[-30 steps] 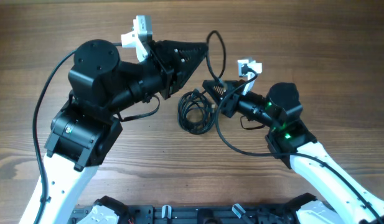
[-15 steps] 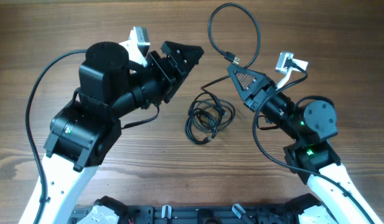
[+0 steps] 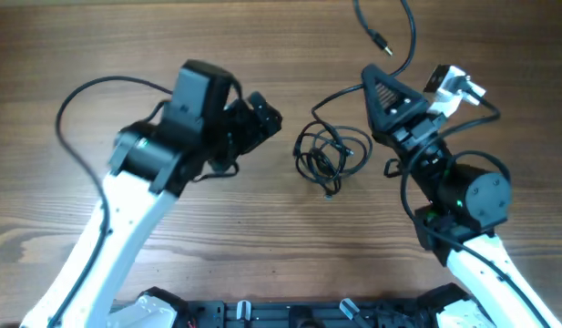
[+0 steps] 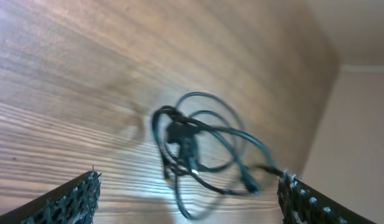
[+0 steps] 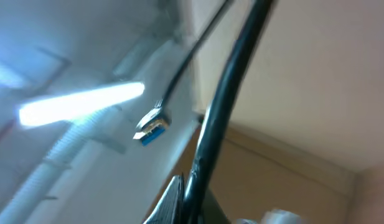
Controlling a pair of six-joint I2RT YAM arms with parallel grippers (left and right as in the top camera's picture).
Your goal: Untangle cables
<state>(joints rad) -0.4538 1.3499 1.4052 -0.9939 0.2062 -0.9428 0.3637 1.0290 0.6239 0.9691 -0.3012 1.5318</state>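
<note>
A tangle of thin black cables (image 3: pixel 324 155) hangs in loops above the wooden table between my two arms; in the left wrist view the same cables (image 4: pixel 195 146) sit just ahead of the wide-apart fingertips (image 4: pixel 73 199). My left gripper (image 3: pixel 270 117) is open and empty, left of the tangle. My right gripper (image 3: pixel 376 84) is shut on one cable (image 5: pixel 224 106), lifted above the table right of the tangle. That cable runs from the tangle up through the jaws and arcs away to a free plug (image 3: pixel 383 43), which the right wrist view shows as silvery with a blue insert (image 5: pixel 151 129).
Thicker black wires (image 3: pixel 89 91) loop off the left arm over the table's left side. A black rail (image 3: pixel 290 314) runs along the front edge. The right wrist camera points upward at a ceiling light (image 5: pixel 79 102).
My left gripper opened and drew back to the left. My right gripper moved right and up with its cable, and the tangle shifted a little to the right.
</note>
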